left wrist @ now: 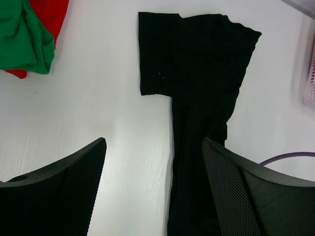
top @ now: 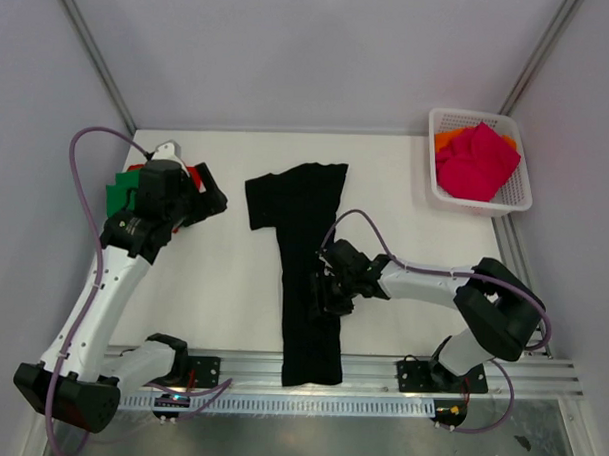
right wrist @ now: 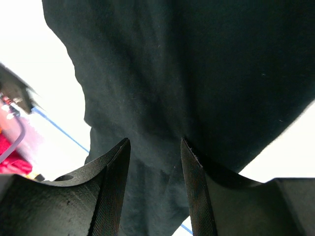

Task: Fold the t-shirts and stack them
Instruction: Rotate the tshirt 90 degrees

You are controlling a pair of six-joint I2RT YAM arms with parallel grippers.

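A large black t-shirt [top: 300, 203] lies on the white table, folded into a long strip with one sleeve out to the left. It also shows in the left wrist view [left wrist: 197, 64] and fills the right wrist view [right wrist: 187, 64]. My right gripper [top: 322, 289] is low over the middle of the strip, its jaws [right wrist: 155, 142] apart with black cloth between and behind them. My left gripper [top: 210, 200] is open and empty [left wrist: 153, 142], above bare table left of the shirt. A green shirt [top: 121, 194] [left wrist: 24, 39] and a red shirt [top: 194, 174] [left wrist: 49, 12] lie at the far left.
A white lattice basket [top: 516, 195] at the back right holds a magenta-pink shirt [top: 477, 159] over an orange one [top: 448, 140]. A metal rail [top: 379, 376] runs along the near edge. A purple cable [top: 370, 225] loops over my right arm.
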